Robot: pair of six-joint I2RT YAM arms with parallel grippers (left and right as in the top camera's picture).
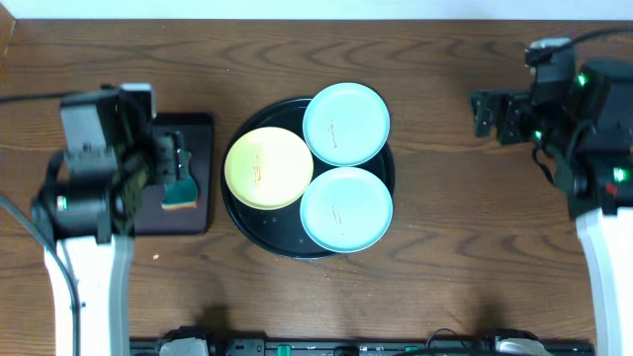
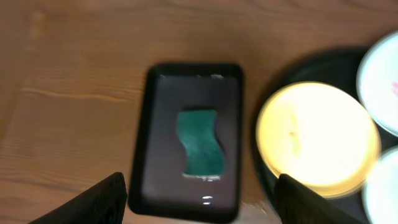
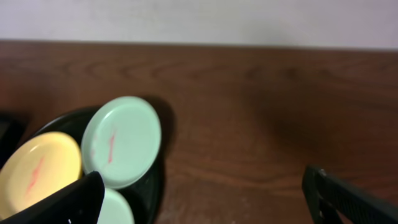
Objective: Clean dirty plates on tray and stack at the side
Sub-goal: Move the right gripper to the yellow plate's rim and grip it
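The three plates are sitting on the round tray (image 1: pixel 242 220), edges touching: the yellow plate (image 1: pixel 268 168) on its left part, the near aqua plate (image 1: pixel 346 208) on its right front, and the far aqua plate (image 1: pixel 345 123) reaching over its back rim. Each is carrying a thin reddish streak, which the right wrist view is showing most clearly. Just left of the tray a rectangular tray (image 1: pixel 195 222) is lying with a green sponge (image 1: pixel 180 195). The left gripper (image 1: pixel 173 160) is hanging over it with its jaws spread wide. It is partly covering the sponge from overhead, while the left wrist view is showing its whole wavy outline. Well to the right of the tray, the right gripper (image 1: pixel 490 114) is hovering wide open over the bare table (image 1: pixel 445 247).
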